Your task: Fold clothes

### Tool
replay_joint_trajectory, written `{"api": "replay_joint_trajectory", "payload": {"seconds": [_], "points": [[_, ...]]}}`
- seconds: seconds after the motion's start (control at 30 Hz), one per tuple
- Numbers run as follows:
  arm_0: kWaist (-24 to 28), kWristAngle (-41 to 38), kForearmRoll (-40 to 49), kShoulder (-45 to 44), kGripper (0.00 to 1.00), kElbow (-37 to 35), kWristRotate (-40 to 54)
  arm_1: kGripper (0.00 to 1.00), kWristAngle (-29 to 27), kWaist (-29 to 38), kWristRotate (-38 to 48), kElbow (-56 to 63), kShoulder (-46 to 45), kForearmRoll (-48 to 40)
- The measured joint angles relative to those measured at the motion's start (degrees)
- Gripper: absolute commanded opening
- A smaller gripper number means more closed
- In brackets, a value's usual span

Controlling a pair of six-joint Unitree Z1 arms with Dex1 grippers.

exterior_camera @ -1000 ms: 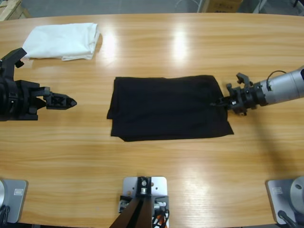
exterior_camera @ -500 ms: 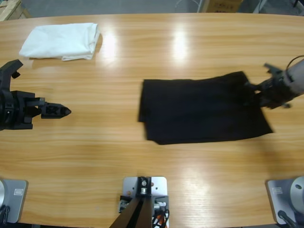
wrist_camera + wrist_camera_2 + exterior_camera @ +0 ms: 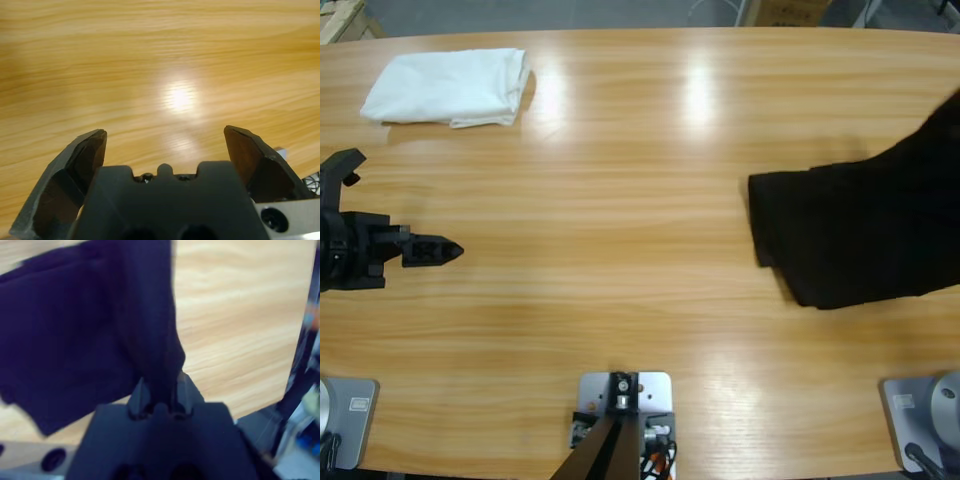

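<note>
On the near half of the bench [image 3: 620, 330] the wood lies bare from the front edge up to the middle. At the left edge the left claw [image 3: 448, 250] hangs low over the wood, pointing toward the middle; in its wrist view the left claw [image 3: 165, 145] has its jaws spread wide with only wood grain and a bright glare spot between them. At the right edge lies the shirt [image 3: 850, 235], a folded black slab whose left edge sits right of the bench's middle and whose right part runs out past the edge, its upper right corner rising toward the far right corner. The right arm does not show in the high view, but in the right wrist view the right claw [image 3: 159, 392] is pinched narrowly on a fold of the shirt [image 3: 75, 330], which hangs up and away from the jaws over the wood. Farthest off, near the far left corner, a folded white garment [image 3: 450, 87] rests flat, well apart from the shirt and the left claw.
</note>
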Motion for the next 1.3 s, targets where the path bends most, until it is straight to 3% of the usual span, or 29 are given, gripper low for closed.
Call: {"api": "replay_joint_trajectory", "payload": {"seconds": [0.17,0.53,1.0,1.3], "points": [[0.1,0.0,-1.3,0.0,0.913,0.9,0.0,0.0,1.1,16.3,4.9,-3.4,4.8,1.4],[0.1,0.0,-1.6,0.0,0.913,1.5,0.0,0.0,9.3,29.4,5.7,-2.3,15.3,-10.4],[0.1,0.0,-1.6,0.0,0.913,2.5,0.0,0.0,22.1,32.8,5.0,11.6,14.9,-25.2],[0.1,0.0,-1.6,0.0,0.913,4.0,0.0,0.0,28.2,33.4,-0.1,16.1,7.4,-28.3]]}}
